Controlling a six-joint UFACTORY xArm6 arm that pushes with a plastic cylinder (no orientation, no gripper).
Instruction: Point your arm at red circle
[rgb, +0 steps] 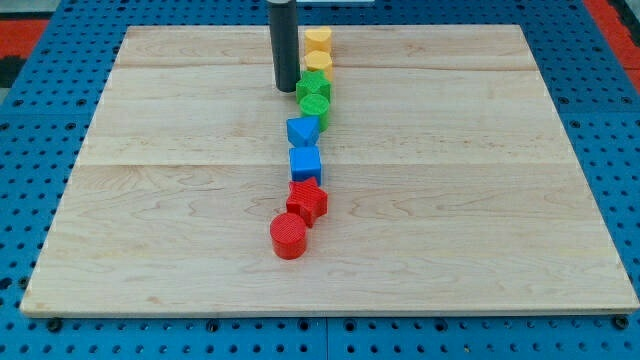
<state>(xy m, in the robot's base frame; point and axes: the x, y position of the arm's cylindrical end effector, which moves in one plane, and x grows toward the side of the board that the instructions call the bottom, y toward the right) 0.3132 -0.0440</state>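
Red circle (288, 237) is way down toward the view's bottom from my tip (287, 90), pretty much straight below it and well apart, sitting at the low end of a wobbly line of blocks on the wooden board (480, 200). No gripper on this arm, just the dark rod, so nothing opens or shuts.

Touching the circle on its upper right is the red star (308, 200), also far below the tip. Next up the line is the blue cube (305, 163), then a blue block (302, 130) with a pointed, wedge-like look whose exact shape I can't make out. Both are below the tip and a bit to the view's right.

Closer in, two green blocks: one (316, 107) just below-right of the tip, the other (313, 85) right beside the tip on the view's right, maybe touching the rod, can't tell. Shapes are hard to read, lumpy and star-ish.

Above those, to the rod's right, two yellow blocks (318, 42) are bunched at the view's top end of the line.

Blue pegboard (40, 110) surrounds the board.
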